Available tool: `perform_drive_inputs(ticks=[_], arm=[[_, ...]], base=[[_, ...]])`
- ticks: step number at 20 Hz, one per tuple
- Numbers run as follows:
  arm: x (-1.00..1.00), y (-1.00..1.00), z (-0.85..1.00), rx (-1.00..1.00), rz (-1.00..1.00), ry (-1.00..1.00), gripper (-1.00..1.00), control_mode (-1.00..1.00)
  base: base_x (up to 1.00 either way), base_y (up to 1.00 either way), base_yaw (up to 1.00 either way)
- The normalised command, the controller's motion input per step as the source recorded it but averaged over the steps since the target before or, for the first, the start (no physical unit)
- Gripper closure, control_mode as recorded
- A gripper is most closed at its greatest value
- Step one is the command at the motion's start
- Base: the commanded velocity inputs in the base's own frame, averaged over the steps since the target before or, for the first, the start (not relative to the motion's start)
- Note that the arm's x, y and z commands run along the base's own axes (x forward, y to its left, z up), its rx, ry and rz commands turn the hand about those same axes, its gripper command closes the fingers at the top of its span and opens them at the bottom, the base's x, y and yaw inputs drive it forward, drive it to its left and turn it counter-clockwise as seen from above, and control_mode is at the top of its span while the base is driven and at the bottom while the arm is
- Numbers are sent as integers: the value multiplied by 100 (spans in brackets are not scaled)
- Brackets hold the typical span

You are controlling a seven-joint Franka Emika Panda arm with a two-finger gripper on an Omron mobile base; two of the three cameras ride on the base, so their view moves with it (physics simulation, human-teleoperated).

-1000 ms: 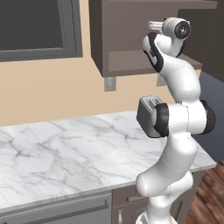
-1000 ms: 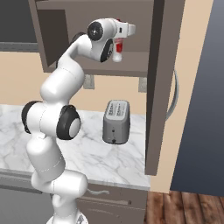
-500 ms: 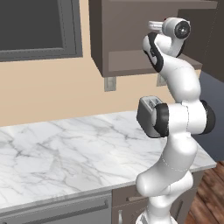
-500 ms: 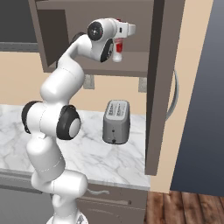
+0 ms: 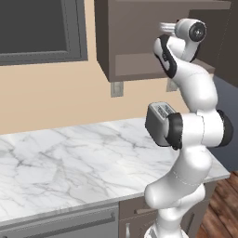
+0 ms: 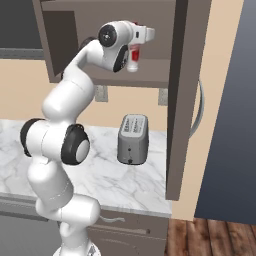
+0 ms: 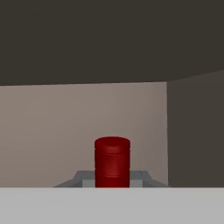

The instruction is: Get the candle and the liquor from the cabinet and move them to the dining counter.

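The arm has shifted slightly over the past second: at the upper centre of the right base view the gripper (image 6: 134,52) stays narrowly clamped on the liquor (image 6: 133,59), red cap between the fingers, apparently so the bottle can be drawn upright out of the cabinet (image 6: 160,75). Below, mid-frame, a toaster (image 6: 133,139) stands on the marble wall counter (image 5: 69,158) beneath a beige wall.

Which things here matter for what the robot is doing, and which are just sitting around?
Part of the job:
- bottle, red cap up
- cabinet, open
- hand, shut on the bottle

Just there:
- toaster
- wall counter
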Motion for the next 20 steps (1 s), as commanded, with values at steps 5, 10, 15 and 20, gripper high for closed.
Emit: perform_drive_inputs(ticks=[5, 10, 15, 20], arm=[[-56, 1, 0, 0, 0, 0, 100, -100], [-62, 7, 0, 0, 0, 0, 100, -100], [-75, 20, 1, -1, 0, 0, 100, -100], [-78, 25, 4, 0, 4, 0, 100, -100]], base=[[0, 0, 0], [0, 0, 0], [0, 0, 0], [0, 0, 0]])
